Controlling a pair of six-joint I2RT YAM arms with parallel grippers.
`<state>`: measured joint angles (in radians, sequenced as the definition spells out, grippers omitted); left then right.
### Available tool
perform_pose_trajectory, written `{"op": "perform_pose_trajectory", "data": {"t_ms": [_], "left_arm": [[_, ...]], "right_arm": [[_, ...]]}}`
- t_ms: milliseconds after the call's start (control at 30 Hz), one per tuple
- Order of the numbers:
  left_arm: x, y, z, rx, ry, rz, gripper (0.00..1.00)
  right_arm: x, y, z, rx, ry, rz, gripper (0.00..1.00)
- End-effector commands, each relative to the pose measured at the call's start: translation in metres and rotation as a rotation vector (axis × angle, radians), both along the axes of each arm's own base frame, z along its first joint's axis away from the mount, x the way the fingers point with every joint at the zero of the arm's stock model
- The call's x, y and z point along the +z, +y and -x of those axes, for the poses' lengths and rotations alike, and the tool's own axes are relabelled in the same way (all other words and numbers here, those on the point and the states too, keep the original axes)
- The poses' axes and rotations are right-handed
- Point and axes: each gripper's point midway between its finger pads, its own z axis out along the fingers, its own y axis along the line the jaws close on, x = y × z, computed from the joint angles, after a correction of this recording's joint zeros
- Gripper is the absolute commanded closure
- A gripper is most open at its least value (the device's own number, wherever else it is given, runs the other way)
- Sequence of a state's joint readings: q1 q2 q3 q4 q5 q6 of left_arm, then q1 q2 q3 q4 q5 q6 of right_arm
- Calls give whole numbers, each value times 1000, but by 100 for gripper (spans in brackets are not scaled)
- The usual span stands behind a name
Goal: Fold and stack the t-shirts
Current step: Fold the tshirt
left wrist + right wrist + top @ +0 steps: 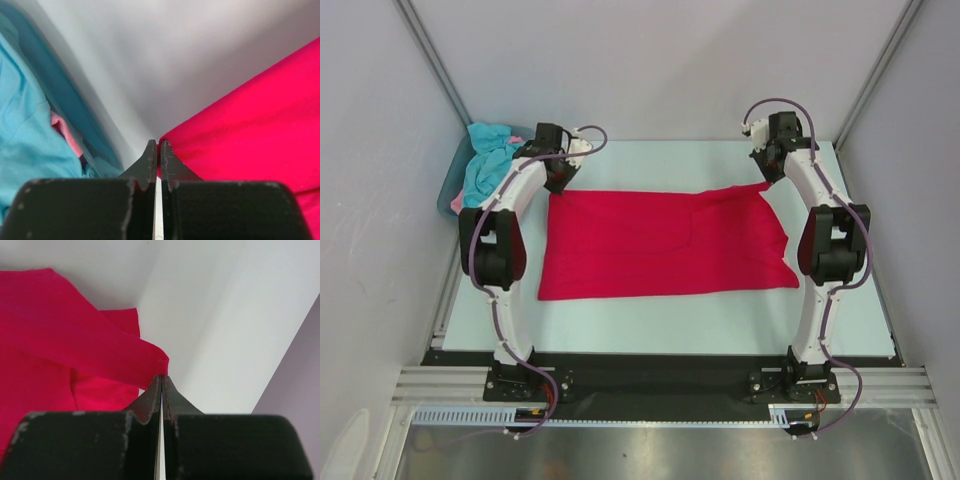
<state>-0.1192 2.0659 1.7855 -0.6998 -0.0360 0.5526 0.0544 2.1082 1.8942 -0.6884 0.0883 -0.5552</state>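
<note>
A crimson red t-shirt (660,245) lies spread flat across the middle of the table. My left gripper (560,180) is at its far left corner. In the left wrist view that gripper (159,146) is shut, with a sliver of the red t-shirt (250,125) between its tips. My right gripper (770,175) is at the far right corner. The right wrist view shows this gripper (162,376) shut on a raised edge of the red t-shirt (50,330). A turquoise t-shirt (485,160) (25,135) and a pink one (65,132) lie bunched in the tub.
A grey-blue plastic tub (448,192) (65,90) stands at the table's far left corner, close to my left gripper. Grey walls close in the back and both sides. A dark strip (660,365) runs along the table's near edge between the arm bases.
</note>
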Motion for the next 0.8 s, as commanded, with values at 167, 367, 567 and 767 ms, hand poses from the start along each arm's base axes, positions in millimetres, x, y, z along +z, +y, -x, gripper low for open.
{"op": "perform_pose_trajectory", "data": {"t_ms": [167,367,567,767], "left_arm": [[49,24,-9,-17,-132,-73,100],[54,19,-3,-90,-128,-80,100],[49,16,10,-162,-85,-93,100],[34,5,30,-285,-37,-132,100]], "right_arm": [[39,-4,15,41,-43,5,100],[43,3,29,96,2,-12,100],[40,13,47,163,74,-47,100],[37,17,67,212,155,-62,100]]}}
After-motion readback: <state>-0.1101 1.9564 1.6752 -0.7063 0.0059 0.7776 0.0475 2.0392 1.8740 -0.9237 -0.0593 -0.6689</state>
